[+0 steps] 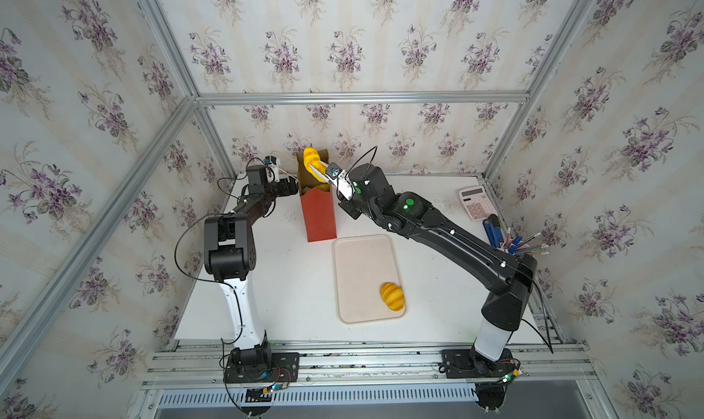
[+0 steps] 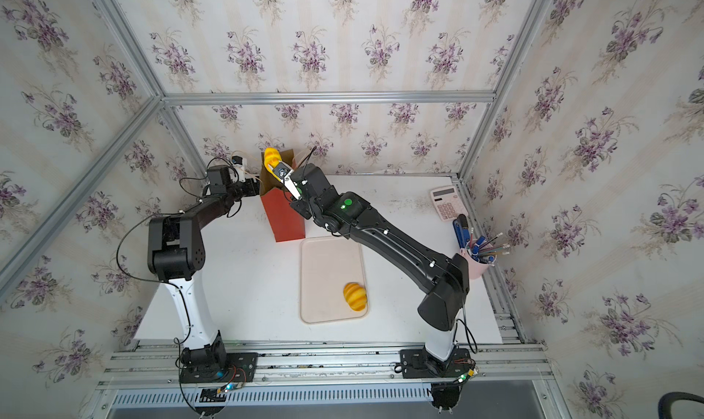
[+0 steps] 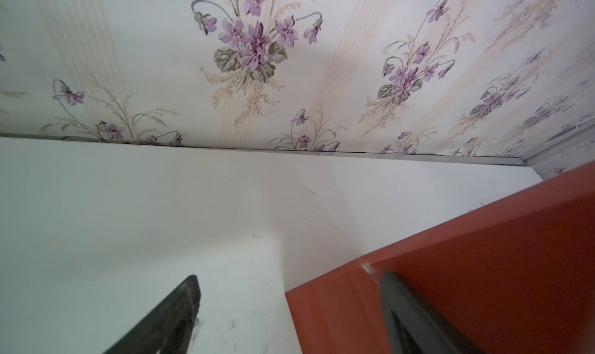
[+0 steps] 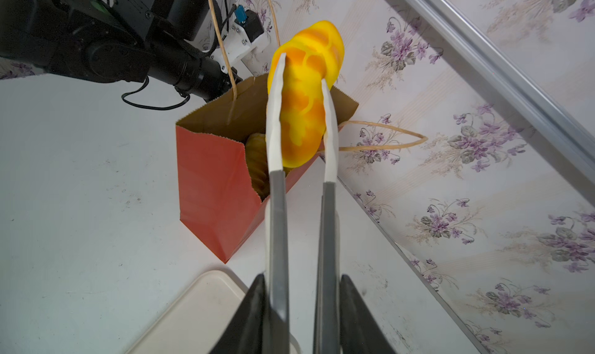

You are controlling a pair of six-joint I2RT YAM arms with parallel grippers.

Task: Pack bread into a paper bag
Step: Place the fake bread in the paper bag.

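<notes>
Right claw (image 4: pixel 302 69) closed on a yellow roll (image 4: pixel 302 111), one white finger on each flank. The roll stands on end over the open mouth of the red paper bag (image 4: pixel 209 182), with its upper end well above the rim. In both top views the held roll (image 1: pixel 310 155) (image 2: pixel 271 155) shows against the bag's brown inner wall.

A second roll (image 4: pixel 256 156) lies inside the bag in shadow. A third roll (image 1: pixel 392 296) rests on the beige tray (image 1: pixel 358 268), near the tray's front right corner.

The bag (image 1: pixel 318 215) stands upright near the back edge of the white counter (image 1: pixel 289 283), close to the papered wall. The tray's far short edge lies just beside the bag's base. One twine handle (image 4: pixel 386 140) hangs outward toward the wall. The other handle (image 4: pixel 222 46) rises in front of the left arm's wrist.

Left claw (image 3: pixel 289 275) open, jaws wide apart beside the bag (image 3: pixel 483 272). One finger (image 3: pixel 402 304) lies over the red wall; whether it touches cannot be told. The other finger (image 3: pixel 180 304) is over bare counter.

The right forearm crosses above the counter beside the tray's far right corner. Bare counter lies between the left arm (image 1: pixel 228 242) and the tray.

A calculator (image 1: pixel 475 203), a blue stapler (image 1: pixel 493 228) and a cup of pens (image 2: pixel 476 264) line the right edge, well apart from the bag.
</notes>
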